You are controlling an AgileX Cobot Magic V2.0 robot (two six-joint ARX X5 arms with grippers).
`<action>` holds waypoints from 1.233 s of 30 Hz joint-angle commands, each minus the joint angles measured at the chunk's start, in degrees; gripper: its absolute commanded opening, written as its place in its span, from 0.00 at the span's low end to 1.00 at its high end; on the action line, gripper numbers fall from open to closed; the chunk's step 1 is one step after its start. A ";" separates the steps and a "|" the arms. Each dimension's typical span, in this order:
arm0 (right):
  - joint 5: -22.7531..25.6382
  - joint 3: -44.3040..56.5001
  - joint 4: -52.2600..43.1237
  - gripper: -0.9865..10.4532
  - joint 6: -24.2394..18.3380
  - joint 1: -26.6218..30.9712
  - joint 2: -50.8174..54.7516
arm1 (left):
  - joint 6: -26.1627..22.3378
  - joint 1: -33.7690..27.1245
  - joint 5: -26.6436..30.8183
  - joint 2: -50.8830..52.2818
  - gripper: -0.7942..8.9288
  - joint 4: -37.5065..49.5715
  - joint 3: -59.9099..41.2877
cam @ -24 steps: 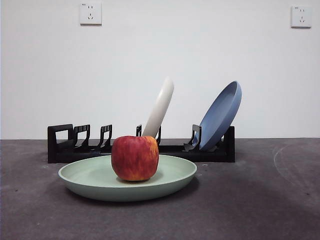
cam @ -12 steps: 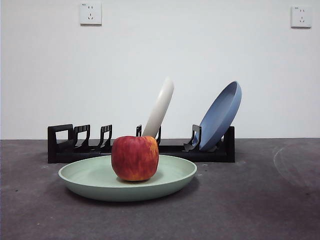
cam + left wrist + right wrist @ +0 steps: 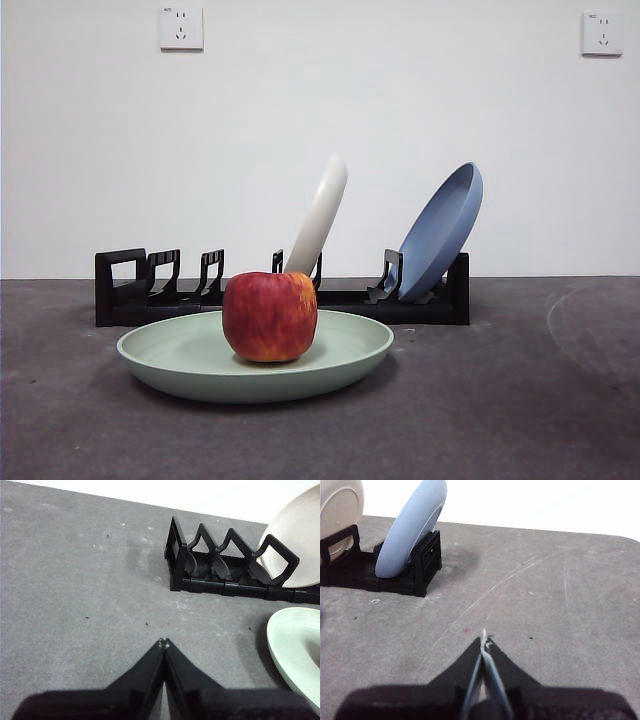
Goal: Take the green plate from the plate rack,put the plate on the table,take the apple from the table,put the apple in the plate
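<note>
The red apple (image 3: pixel 270 316) sits in the middle of the green plate (image 3: pixel 170 360), which lies flat on the table (image 3: pixel 500 400) in front of the plate rack (image 3: pixel 130 290). An edge of the green plate (image 3: pixel 295 645) also shows in the left wrist view, in front of the rack. My left gripper (image 3: pixel 163 642) is shut and empty above bare table, away from the plate. My right gripper (image 3: pixel 484 639) is shut and empty over the table off the other end of the plate rack (image 3: pixel 420 565). Neither arm appears in the front view.
A cream-white plate (image 3: pixel 320 215) and a blue plate (image 3: pixel 440 230) lean in the rack's slots. Two wall sockets (image 3: pixel 181 27) sit high on the white wall behind.
</note>
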State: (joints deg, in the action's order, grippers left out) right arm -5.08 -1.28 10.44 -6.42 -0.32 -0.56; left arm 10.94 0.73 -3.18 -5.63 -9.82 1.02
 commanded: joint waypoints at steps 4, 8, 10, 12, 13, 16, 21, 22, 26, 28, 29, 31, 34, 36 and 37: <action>0.90 0.44 -0.04 0.09 0.46 0.00 0.11 | -0.68 -0.20 0.00 -0.11 0.08 0.39 -0.39; 1.03 0.42 -0.07 0.09 0.37 -0.02 0.04 | -0.68 -0.20 0.00 -0.11 0.08 0.39 -0.39; 1.01 0.42 -0.07 0.09 0.37 -0.02 0.04 | -0.68 -0.20 0.02 -0.11 0.08 0.37 -0.39; 1.03 0.42 -0.07 0.09 0.37 -0.02 0.04 | -0.68 -0.20 0.00 -0.11 0.08 0.37 -0.39; 1.01 0.42 -0.07 0.09 0.37 -0.02 0.04 | -0.68 -0.20 0.00 -0.11 0.08 0.39 -0.39; 1.01 0.42 -0.07 0.09 0.37 -0.02 0.04 | -0.70 -0.20 0.02 -0.11 0.08 0.37 -0.39; 1.01 0.42 -0.07 0.09 0.37 -0.02 0.02 | -0.68 -0.20 0.00 -0.11 0.08 0.37 -0.39; 1.01 0.42 -0.07 0.09 0.37 -0.02 0.04 | -0.68 -0.20 0.00 -0.11 0.08 0.37 -0.39; 1.01 0.42 -0.07 0.09 0.37 -0.02 0.04 | -0.68 -0.20 0.00 -0.11 0.08 0.37 -0.39; 1.01 0.42 -0.07 0.09 0.37 -0.02 0.04 | -0.68 -0.20 0.00 -0.11 0.08 0.39 -0.39; 1.03 0.42 -0.07 0.09 0.37 -0.02 0.04 | -0.68 -0.20 0.00 -0.11 0.08 0.39 -0.39; 1.01 0.42 -0.07 0.09 0.37 -0.02 0.04 | -0.68 -0.20 0.00 -0.11 0.08 0.39 -0.39; 1.03 0.42 -0.07 0.09 0.37 -0.02 0.02 | -0.68 -0.20 0.00 -0.11 0.08 0.39 -0.39; 1.03 0.42 -0.07 0.09 0.37 -0.02 0.04 | -0.70 -0.20 0.00 -0.11 0.08 0.39 -0.39; 1.03 0.42 -0.07 0.09 0.37 -0.02 0.04 | -0.68 -0.20 0.00 -0.11 0.08 0.39 -0.39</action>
State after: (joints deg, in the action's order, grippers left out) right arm -4.29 -1.28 10.46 -6.28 -0.32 -0.58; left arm 10.94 0.73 -3.18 -5.74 -9.82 1.02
